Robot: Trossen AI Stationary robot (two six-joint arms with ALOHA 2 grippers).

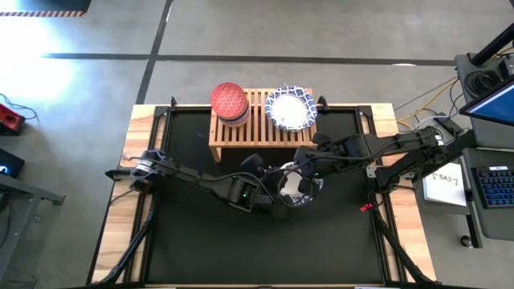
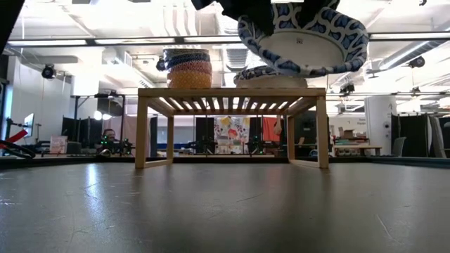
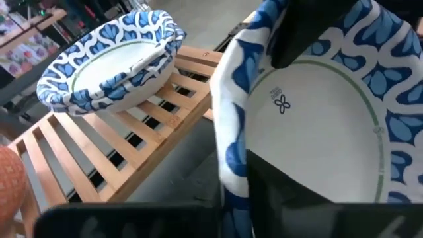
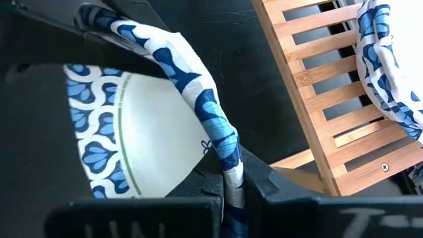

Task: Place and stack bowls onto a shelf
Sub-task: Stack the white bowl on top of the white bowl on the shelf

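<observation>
A wide white bowl with a blue-patterned rim [image 1: 294, 189] is held up between both grippers, in front of the light-wood shelf [image 1: 261, 132]. In the low view the bowl [image 2: 302, 39] hangs high above the table, slightly tilted, underside showing. My left gripper [image 1: 273, 191] comes from the table's left and my right gripper [image 1: 309, 172] from the right; both are shut on the bowl's rim. On the shelf's slatted top rest a stack of small bowls, red on top [image 1: 229, 100], and white blue-rimmed bowls [image 1: 290, 109]. My left gripper holds the bowl's rim [image 3: 228, 165] with one finger [image 3: 297, 198] inside the bowl; the outer finger is hidden behind the wall. It comes from the table's left. The bowl is lifted clear of the table. My right gripper pinches the bowl's rim [image 4: 228, 168] between its two fingers, one [image 4: 198, 192] inside the bowl and one [image 4: 271, 185] outside. It comes from the table's right side, on the rim opposite my left gripper. The bowl is clear of the table and the shelf.
The black mat [image 2: 225, 211] lies in front of and under the shelf. The shelf's slats between the two stacks [image 1: 257, 108] are bare. Cables and a keyboard [image 1: 494, 181] lie beyond the table's right edge.
</observation>
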